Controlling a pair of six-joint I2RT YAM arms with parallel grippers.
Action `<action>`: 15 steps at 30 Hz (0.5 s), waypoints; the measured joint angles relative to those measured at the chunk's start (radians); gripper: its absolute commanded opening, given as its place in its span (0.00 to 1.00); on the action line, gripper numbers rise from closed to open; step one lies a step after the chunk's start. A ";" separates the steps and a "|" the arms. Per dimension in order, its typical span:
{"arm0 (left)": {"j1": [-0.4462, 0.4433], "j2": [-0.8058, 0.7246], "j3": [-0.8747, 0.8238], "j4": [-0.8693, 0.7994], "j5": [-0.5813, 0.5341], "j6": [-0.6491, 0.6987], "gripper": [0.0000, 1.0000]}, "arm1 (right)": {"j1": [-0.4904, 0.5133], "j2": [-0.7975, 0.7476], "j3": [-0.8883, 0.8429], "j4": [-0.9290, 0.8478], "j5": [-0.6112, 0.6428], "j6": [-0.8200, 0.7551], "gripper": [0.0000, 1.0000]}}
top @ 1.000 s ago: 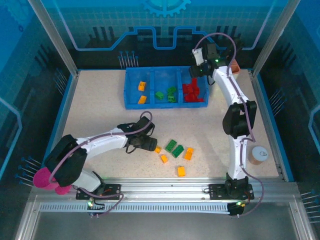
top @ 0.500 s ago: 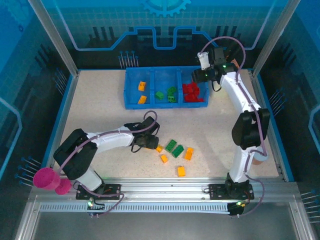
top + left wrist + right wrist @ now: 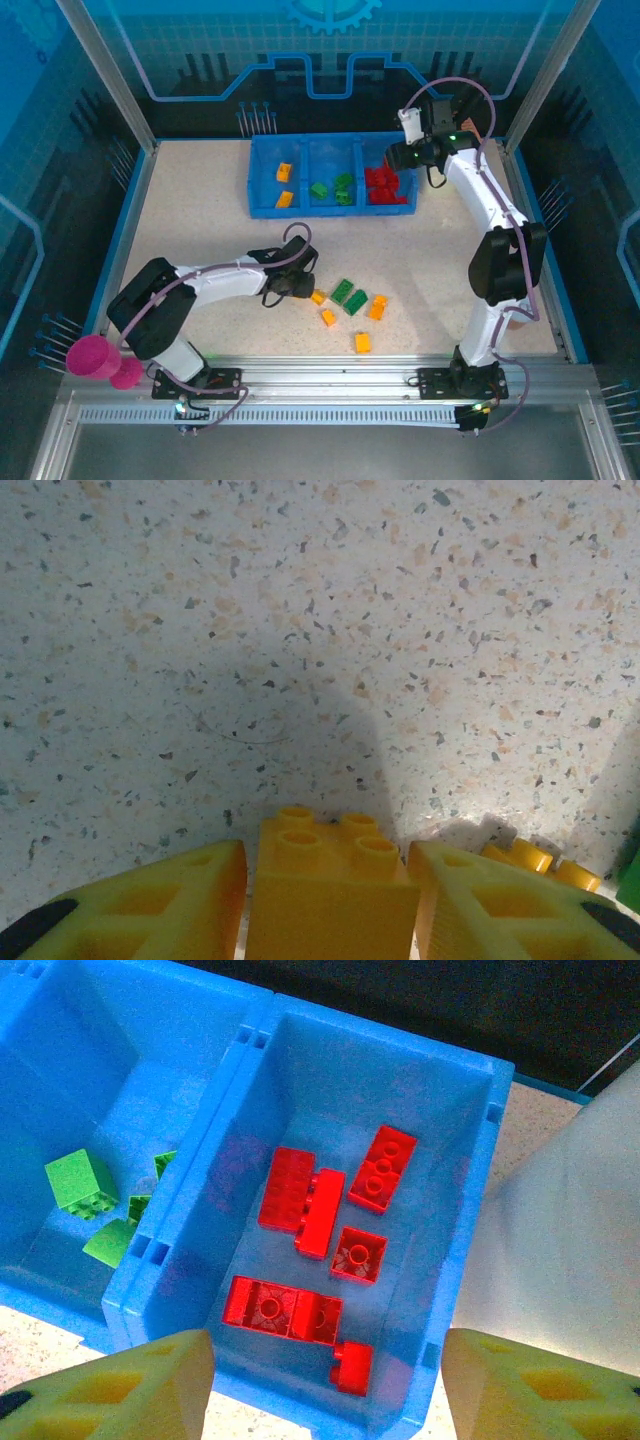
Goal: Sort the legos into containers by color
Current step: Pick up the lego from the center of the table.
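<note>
Your left gripper (image 3: 303,290) is low on the near half of the table (image 3: 190,220), and its yellow fingers (image 3: 170,905) have closed in against both sides of an orange brick (image 3: 330,890) that sits studs-up on the speckled top. Just beside it to the right lie the loose bricks: two green ones (image 3: 349,296) side by side and four more orange ones (image 3: 363,342), one of them showing at the lower right of the left wrist view. Near the right edge, a tan cylinder (image 3: 518,312) is partly hidden behind your right arm. A pink object (image 3: 95,358) hangs off the near left corner.

Further back you have the blue tray (image 3: 262,190) with its three compartments. The left one holds two orange pieces (image 3: 285,185), the middle one a few green bricks (image 3: 80,1182), and the right one a loose heap of red bricks (image 3: 300,1198), some studs-up and some turned over.

Your right gripper (image 3: 325,1348) hovers over that red compartment with its jaws wide apart and nothing between them.

Behind the tray, metal frame posts (image 3: 105,75) and a blue patterned back panel (image 3: 330,45) close off the cell.
</note>
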 measured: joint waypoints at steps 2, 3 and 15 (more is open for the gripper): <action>0.000 -0.001 -0.003 0.004 0.000 -0.002 0.43 | 0.000 0.000 0.000 0.000 0.000 0.000 0.63; 0.000 -0.001 -0.004 0.005 -0.001 -0.005 0.41 | 0.000 0.000 0.000 0.000 0.000 0.000 0.64; 0.011 -0.026 -0.014 -0.022 -0.023 0.002 0.34 | 0.000 0.000 0.000 0.000 0.000 0.000 0.64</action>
